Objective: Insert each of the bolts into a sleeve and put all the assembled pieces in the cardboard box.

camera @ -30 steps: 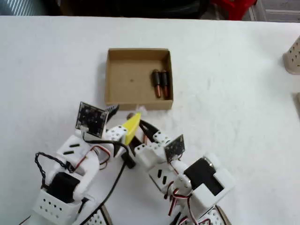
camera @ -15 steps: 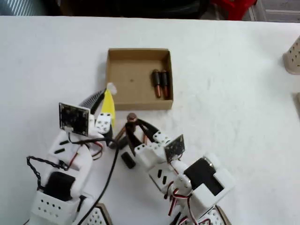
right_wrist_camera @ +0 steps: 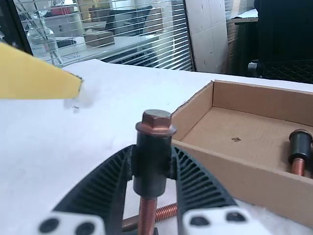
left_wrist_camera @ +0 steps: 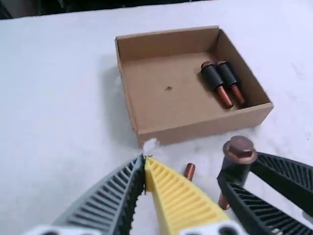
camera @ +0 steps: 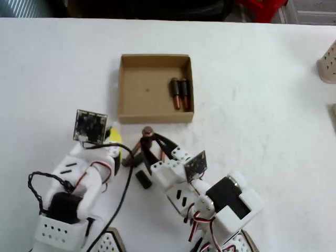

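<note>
My right gripper [camera: 148, 145] is shut on a black sleeve with a copper bolt [right_wrist_camera: 155, 128] standing upright in it, just in front of the cardboard box [camera: 155, 118]. Two assembled pieces [camera: 179, 93] lie side by side against the box's right wall. My left gripper [left_wrist_camera: 144, 159] is shut on nothing, its yellow finger [camera: 114, 140] a little to the left of the right gripper. A loose bolt [left_wrist_camera: 189, 171] lies on the table between the two grippers. A spare black sleeve [camera: 143, 179] lies on the table beside the right arm.
A white perforated object [camera: 328, 63] stands at the table's far right edge. The white table spreads open to the left and right of the box, and dark room clutter sits behind its far edge.
My left gripper has pulled away from the right gripper, swung left, then drawn back and shut. The bolt stays upright in the sleeve in the right gripper, which has not moved.
</note>
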Robot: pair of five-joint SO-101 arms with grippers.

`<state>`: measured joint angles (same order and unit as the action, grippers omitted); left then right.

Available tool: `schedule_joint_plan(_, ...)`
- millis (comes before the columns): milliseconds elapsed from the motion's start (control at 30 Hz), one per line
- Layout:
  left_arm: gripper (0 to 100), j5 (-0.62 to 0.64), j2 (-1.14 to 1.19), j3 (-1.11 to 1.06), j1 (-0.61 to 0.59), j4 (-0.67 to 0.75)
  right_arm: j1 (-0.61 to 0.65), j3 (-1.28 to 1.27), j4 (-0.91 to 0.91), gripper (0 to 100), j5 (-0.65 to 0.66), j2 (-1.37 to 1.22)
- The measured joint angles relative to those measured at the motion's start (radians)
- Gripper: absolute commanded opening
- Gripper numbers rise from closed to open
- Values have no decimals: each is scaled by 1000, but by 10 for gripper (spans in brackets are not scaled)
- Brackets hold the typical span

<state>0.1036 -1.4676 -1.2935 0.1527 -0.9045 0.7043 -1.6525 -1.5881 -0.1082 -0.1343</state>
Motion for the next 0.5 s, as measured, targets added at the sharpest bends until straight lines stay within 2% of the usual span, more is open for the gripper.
schedule_joint_plan(100, 22, 2, 0, 0, -52, -58, 0, 0, 0, 16, 0, 0)
schedule_joint_plan(267, 22, 0, -18, -72, -114, -68, 0, 0, 0, 16, 0, 0)
schedule_joint_plan(500, 22, 2, -299, -269, -193, -51, 0, 0, 0, 16, 0, 0)
